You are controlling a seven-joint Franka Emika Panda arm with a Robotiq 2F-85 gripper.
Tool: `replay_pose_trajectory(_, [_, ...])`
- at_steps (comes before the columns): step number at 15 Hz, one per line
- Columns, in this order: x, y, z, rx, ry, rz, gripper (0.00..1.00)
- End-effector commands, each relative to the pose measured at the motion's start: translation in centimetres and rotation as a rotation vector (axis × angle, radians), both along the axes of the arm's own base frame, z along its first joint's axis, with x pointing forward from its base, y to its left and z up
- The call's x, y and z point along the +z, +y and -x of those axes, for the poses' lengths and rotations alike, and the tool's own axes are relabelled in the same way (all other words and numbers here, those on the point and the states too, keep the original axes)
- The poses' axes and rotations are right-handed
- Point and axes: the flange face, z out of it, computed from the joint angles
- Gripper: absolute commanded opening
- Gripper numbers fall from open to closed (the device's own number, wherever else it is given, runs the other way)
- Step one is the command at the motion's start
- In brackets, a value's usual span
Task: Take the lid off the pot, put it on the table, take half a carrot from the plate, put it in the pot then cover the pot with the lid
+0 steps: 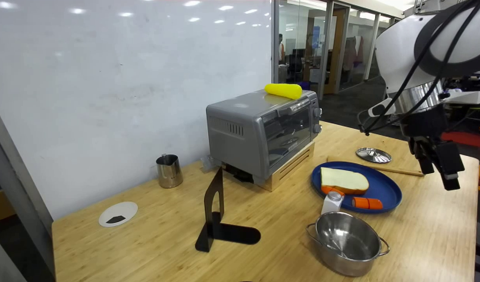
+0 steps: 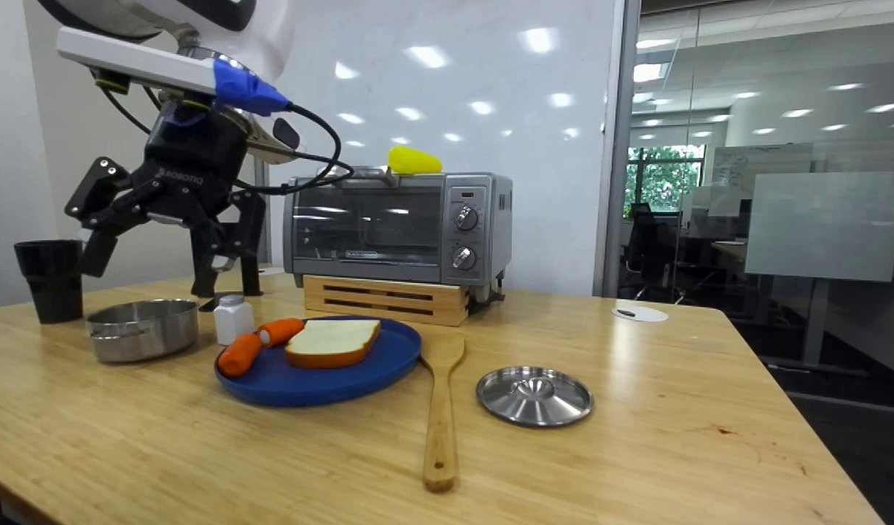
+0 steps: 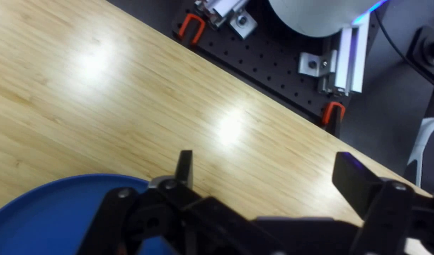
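While the lid (image 2: 534,397) is lying on the table (image 2: 636,459) on one side of the plate (image 2: 323,390) and the pot (image 2: 142,338) is standing uncovered on the plate's opposite side, the gripper (image 3: 266,173) is hovering above the table beside the plate, its jaws spread wide and holding nothing. Fetching the half carrot (image 2: 240,355) is looking like the step in hand. That piece is resting on the plate, close to the rim on the pot's side, and is looking freer than the second carrot piece (image 2: 281,332), which is sitting by the plate's bread slice (image 2: 334,343) and the white shaker (image 2: 234,321).

Doing it well is probably going to mean centring over that stretch of rim, turning the jaws to close across the carrot's narrow width, going straight down until the fingertips are straddling it, then lifting clear of the rim.

The half carrot is lying flat, its long axis running roughly along the plate's rim; one end is pointing towards the second carrot piece, the other away. Its cut end is not showing clearly.
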Motion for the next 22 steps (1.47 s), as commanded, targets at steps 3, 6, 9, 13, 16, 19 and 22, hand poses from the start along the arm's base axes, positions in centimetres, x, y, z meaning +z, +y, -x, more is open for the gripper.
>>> replay_pose_trajectory(3, [0.0, -0.2, 0.0, 0.046, 0.002, 0.008, 1.00])
replay_pose_trajectory(6, [0.0, -0.2, 0.0, 0.051, 0.002, 0.007, 1.00])
replay_pose_trajectory(9, [0.1, -1.3, -0.2, 0.117, -0.039, -0.023, 1.00])
replay_pose_trajectory(13, [-0.5, -2.1, -1.1, 0.233, -0.099, -0.090, 1.00])
replay_pose_trajectory(16, [-0.9, -2.5, -2.0, 0.323, -0.138, -0.136, 1.00])
replay_pose_trajectory(19, [-2.1, -2.4, -2.8, 0.389, -0.169, -0.162, 1.00])
replay_pose_trajectory(22, [-3.4, -1.9, -3.7, 0.403, -0.196, -0.175, 1.00])
